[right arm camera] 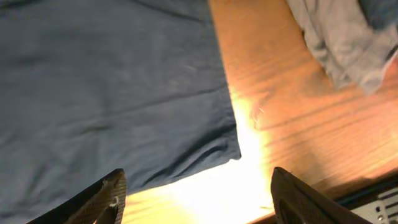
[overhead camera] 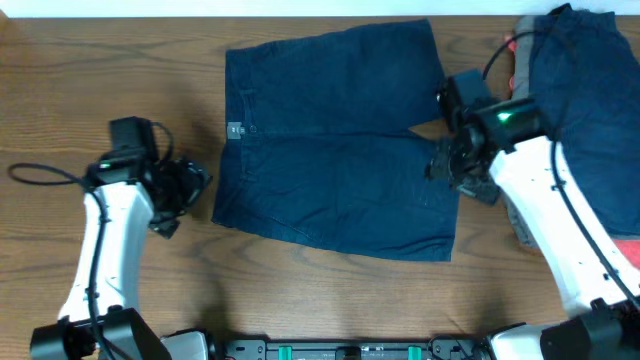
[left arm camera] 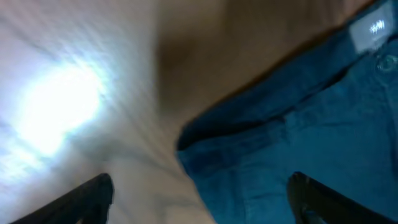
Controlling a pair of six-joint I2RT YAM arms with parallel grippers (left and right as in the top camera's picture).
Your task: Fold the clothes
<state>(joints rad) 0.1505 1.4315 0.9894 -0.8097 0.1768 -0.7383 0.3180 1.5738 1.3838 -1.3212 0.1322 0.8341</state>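
While the navy shorts point(overhead camera: 335, 160) lie flat on the table point(overhead camera: 100, 60), waistband leftward and hems rightward, the left gripper point(left arm camera: 202, 193) hovers beside a waistband corner and the right gripper point(right arm camera: 196, 186) over a hem corner, both spread wide and, though the left view blurs, seemingly empty.

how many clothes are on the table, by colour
dark navy: 2, the flat dark navy cotton shorts and a crumpled dark navy garment at the right
grey: 1, a crumpled grey fabric garment
coral-red: 1, a coral-red fabric piece, mostly hidden
total: 4 that show
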